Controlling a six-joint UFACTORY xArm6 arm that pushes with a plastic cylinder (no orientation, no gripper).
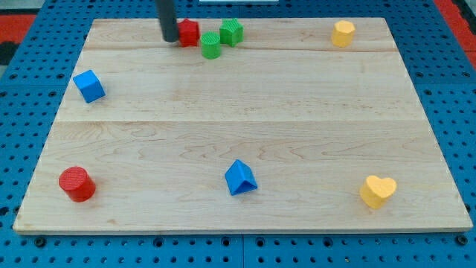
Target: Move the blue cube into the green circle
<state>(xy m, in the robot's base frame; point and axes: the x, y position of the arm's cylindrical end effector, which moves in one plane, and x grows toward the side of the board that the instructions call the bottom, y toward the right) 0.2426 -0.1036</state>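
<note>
Blue cube (88, 85) near surface's (238, 112) left edge; green circle (211, 45) near top edge.
Tip (170, 39) touching red block (189, 32), far from cube; no jaws on end effector; could knock green circle.

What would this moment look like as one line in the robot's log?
tip: view's top, beside red block | blue cube: view's left, untouched | green circle: right of red block | push not begun

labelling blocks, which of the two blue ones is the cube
The blue cube near the view's left edge: box-shaped with flat faces. The other blue block, at bottom centre, has a peaked, wedge-like top.
</note>
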